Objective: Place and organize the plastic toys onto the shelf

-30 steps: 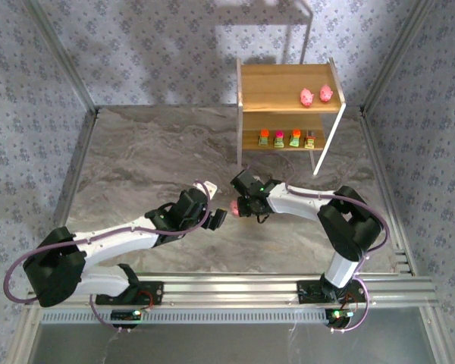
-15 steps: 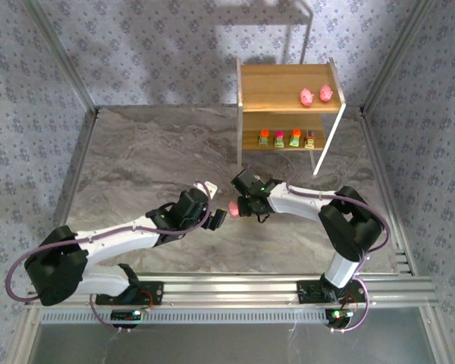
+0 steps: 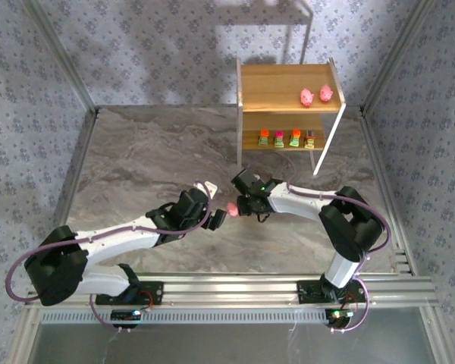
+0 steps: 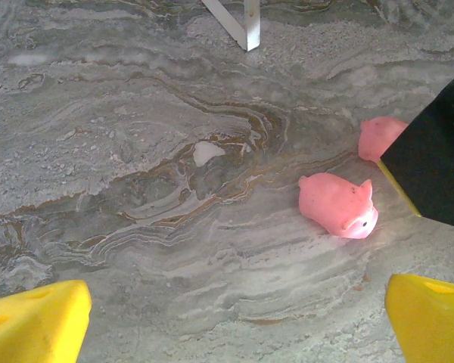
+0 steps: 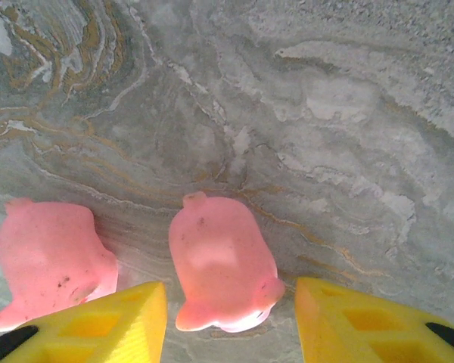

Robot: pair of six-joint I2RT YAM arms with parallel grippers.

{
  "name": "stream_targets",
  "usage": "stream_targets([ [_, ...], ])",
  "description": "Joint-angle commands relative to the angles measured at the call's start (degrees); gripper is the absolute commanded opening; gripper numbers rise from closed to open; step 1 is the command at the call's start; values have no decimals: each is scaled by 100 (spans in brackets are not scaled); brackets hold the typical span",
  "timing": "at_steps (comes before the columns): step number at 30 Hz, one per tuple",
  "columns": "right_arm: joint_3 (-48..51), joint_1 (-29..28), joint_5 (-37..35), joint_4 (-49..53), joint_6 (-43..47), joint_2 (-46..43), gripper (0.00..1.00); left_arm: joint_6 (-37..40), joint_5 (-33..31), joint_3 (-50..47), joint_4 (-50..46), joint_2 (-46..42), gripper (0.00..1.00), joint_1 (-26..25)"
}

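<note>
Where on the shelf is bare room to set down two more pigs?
On the shelf, the left half of the top board is bare, between the left frame and the two pigs at its right end. The lower board is crowded: four blocky toys stand in a row.

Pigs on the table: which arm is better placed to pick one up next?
Right. The right end effector has one pig between its open fingers. The left end effector is open, but both pigs lie ahead of it, off to one side.

My gripper (image 5: 231, 295) straddles 1 pink pig (image 5: 221, 265) on the marble table (image 5: 325, 113), jaws apart; a 2nd pig (image 5: 49, 261) lies just outside them.
</note>
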State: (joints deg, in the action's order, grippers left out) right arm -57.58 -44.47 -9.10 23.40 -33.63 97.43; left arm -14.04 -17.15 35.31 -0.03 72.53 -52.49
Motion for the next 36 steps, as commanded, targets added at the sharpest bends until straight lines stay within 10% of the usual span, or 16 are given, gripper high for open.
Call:
stream_targets([
  [1, -128, 52, 31, -36, 108, -31, 47, -46, 97, 178, -58, 62, 100, 26],
  [36, -98, 227, 83, 19, 213, -4, 42, -54, 122, 193, -58, 105, 100, 25],
])
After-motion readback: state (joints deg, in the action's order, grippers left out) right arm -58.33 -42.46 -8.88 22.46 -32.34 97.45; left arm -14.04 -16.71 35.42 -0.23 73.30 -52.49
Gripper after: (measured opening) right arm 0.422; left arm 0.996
